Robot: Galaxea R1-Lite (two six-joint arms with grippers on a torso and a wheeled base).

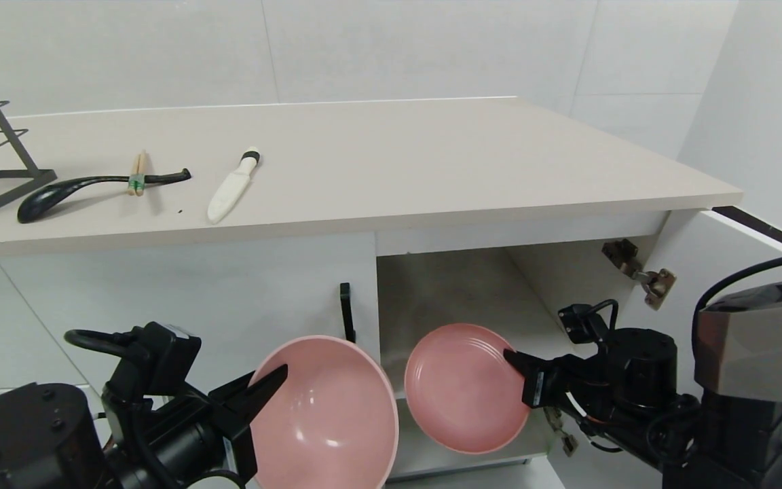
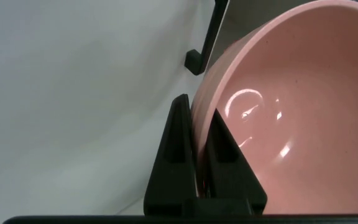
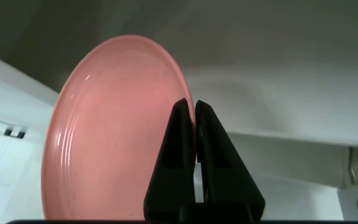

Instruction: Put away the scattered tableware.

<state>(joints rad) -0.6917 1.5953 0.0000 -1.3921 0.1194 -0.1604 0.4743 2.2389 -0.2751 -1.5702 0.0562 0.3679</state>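
Two rim grips: left pincer [image 2: 197,121] on bowl [image 2: 291,106], right pincer [image 3: 191,112] on plate [image 3: 110,124]

Around the table – rack, wall, cupboard

A pale table [image 1: 432,156] stands against a white tiled wall [image 1: 432,47]. A dark wire rack [image 1: 41,175] stands at its left end. Below the top, the left cupboard door [image 1: 194,292] is closed and has a black handle [image 1: 345,309]. The right door [image 1: 703,258] is swung open on a metal hinge [image 1: 639,272].

Left tool [image 1: 274,377], right tool [image 1: 512,358], both clamped
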